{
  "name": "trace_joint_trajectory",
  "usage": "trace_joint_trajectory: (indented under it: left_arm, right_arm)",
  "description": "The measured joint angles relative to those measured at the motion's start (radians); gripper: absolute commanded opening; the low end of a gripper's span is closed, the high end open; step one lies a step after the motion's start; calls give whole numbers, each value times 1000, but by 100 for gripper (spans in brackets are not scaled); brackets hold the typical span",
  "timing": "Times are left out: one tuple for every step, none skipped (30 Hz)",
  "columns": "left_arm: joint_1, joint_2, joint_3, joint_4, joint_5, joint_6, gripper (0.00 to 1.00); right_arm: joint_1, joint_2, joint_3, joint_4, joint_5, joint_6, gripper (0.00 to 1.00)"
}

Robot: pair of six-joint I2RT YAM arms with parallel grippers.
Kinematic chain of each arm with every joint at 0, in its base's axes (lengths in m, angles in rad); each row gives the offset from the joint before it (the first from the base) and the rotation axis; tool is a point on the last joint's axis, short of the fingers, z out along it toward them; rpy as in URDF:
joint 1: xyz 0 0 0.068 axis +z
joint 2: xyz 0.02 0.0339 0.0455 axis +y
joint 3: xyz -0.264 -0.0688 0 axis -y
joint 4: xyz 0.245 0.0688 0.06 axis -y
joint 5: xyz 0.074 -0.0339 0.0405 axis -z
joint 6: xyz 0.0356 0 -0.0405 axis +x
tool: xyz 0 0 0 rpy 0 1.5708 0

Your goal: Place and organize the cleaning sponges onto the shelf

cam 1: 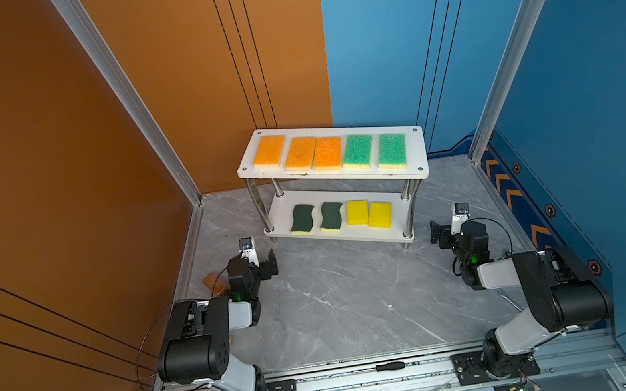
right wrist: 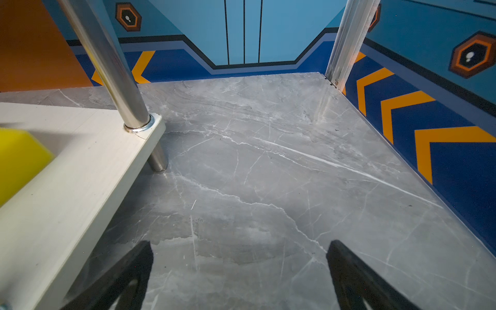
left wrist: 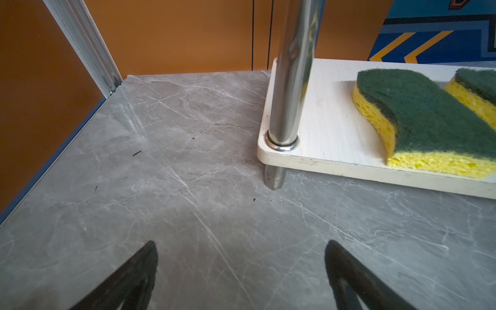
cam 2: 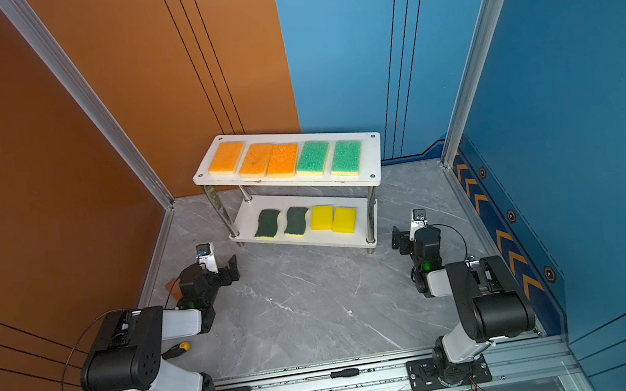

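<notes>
The shelf [cam 1: 417, 155] [cam 2: 370, 154] stands at the back of the grey table. Its top board carries three orange sponges [cam 1: 300, 153] and two light-green sponges [cam 1: 357, 151] in a row. Two dark-green wavy sponges [cam 1: 301, 218] [left wrist: 429, 115] and two yellow sponges [cam 1: 380, 214] [right wrist: 18, 158] lie on the lower board [left wrist: 330, 120]. My left gripper [cam 1: 260, 263] [left wrist: 240, 249] hovers open and empty off the shelf's front left corner. Off the front right corner, my right gripper [cam 1: 445, 233] [right wrist: 239, 249] is open and empty too.
A black screwdriver [cam 1: 389, 366] lies on the front rail. A yellow-tipped tool [cam 2: 176, 349] rests by the left arm, a small wrench [cam 1: 507, 300] by the right arm. A brown piece [cam 1: 213, 283] sits at the left wall. Walls enclose three sides.
</notes>
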Motion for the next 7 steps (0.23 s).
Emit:
trace_joint_trajectory:
  left_arm:
    - [0,0,0,0,0,0,97]
    - [0,0,1,-1,0,0,97]
    - [0,0,1,-2,0,0,98]
    - [0,0,1,-2,0,0,98]
    - [0,0,1,-3,0,0,98]
    - [0,0,1,-4,0,0,98]
    - [0,0,1,-4,0,0,98]
  right_arm:
    - [0,0,0,0,0,0,100]
    - [0,0,0,0,0,0,100]
    - [0,0,0,0,0,0,100]
    - [0,0,0,0,0,0,100]
    - [0,0,0,0,0,0,100]
    - [0,0,0,0,0,0,100]
    - [0,0,0,0,0,0,100]
